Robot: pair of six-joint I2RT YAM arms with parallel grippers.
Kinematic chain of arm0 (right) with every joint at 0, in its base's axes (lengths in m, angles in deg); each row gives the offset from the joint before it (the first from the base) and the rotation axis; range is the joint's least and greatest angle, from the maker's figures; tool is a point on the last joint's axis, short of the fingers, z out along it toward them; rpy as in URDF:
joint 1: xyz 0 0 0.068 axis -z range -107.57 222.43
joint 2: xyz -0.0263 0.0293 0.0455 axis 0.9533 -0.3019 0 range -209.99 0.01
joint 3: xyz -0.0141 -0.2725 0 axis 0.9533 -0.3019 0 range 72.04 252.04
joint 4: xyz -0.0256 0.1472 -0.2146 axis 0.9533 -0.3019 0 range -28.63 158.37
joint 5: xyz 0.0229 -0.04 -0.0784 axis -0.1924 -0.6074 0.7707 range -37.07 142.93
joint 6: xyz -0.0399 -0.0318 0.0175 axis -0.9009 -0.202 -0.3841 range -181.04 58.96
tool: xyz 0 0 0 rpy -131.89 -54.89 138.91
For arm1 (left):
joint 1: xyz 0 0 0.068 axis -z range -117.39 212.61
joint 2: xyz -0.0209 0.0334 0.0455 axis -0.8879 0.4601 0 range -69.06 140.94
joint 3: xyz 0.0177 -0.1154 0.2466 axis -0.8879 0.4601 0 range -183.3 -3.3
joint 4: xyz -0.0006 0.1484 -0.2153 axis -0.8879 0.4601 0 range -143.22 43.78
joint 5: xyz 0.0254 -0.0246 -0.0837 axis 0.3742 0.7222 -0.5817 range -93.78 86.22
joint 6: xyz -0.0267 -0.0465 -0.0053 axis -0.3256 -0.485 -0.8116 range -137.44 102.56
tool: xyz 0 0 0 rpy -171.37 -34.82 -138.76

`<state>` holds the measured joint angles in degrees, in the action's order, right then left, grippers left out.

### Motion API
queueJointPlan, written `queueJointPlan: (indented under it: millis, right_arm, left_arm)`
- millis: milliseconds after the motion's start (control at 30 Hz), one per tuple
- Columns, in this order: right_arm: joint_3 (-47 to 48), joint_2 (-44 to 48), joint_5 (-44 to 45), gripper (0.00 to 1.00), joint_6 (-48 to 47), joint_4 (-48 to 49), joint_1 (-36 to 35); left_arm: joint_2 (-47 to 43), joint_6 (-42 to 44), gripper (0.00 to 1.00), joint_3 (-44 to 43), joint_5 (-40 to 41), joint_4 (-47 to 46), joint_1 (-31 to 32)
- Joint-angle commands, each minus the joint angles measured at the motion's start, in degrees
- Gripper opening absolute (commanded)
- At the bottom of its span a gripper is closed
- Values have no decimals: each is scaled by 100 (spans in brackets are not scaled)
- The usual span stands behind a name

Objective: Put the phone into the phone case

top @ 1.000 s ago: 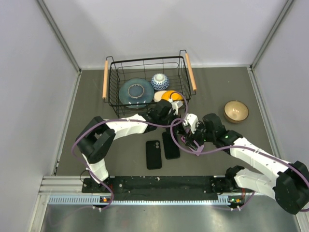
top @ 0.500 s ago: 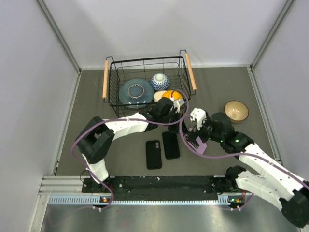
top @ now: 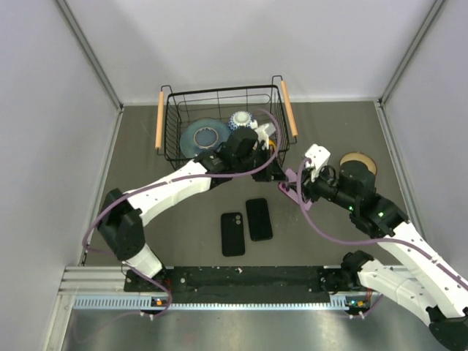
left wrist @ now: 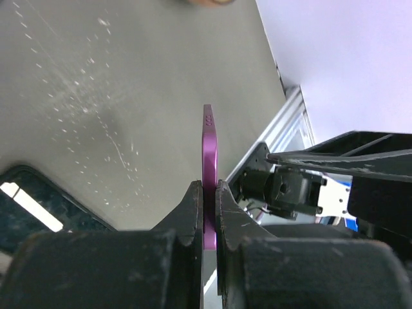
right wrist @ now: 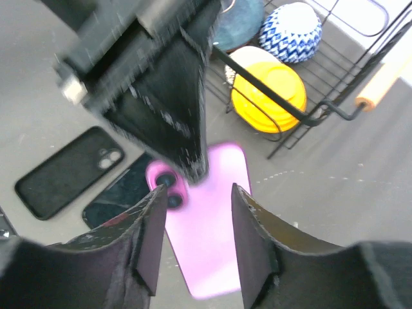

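Observation:
The glossy black phone [top: 259, 219] lies flat on the grey table, and the matte black phone case [top: 232, 233] lies just left of it, camera opening at its far end. Both show in the right wrist view, the case [right wrist: 67, 172] and the phone [right wrist: 119, 193]. My left gripper [top: 281, 175] is shut on the edge of a purple phone [top: 292, 183] and holds it above the table; the left wrist view shows its thin purple edge [left wrist: 210, 151] between the jaws. My right gripper [top: 302, 189] is open, and in its wrist view its fingers [right wrist: 154, 238] flank the purple phone [right wrist: 209, 244].
A black wire basket [top: 170, 117] with wooden handles stands at the back; it holds a blue plate [top: 203, 136], a blue-and-white bowl [top: 241, 118] and a yellow dish [right wrist: 267, 87]. A tan bowl [top: 358, 159] sits right, partly behind my right arm.
My left arm has risen and swung back towards the basket with the purple phone in its jaws. My right gripper has moved up, following the phone.

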<state>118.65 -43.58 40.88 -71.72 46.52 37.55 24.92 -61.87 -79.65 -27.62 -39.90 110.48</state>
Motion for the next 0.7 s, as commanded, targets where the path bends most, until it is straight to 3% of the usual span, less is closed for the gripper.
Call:
queueJointPlan:
  millis: [0,100,333,667]
  right_arm:
    - [-90,412,431,38,-22,688,-81]
    - [-397,667,1001,33,-452,1145,-352]
    - [-1083,686,2775,40,-1665,2393,-1609]
    - [-1356,-123,4114,39,-3105,3871,-2603]
  left_arm:
    - [-783,101,0,-433,1046,451,-129]
    - [-1336,-652,0,-135,1495,435,-348]
    - [-2014,-1472,0,139,2198,531,-437]
    - [-2568,-2377,0,666,1883,347,-446]
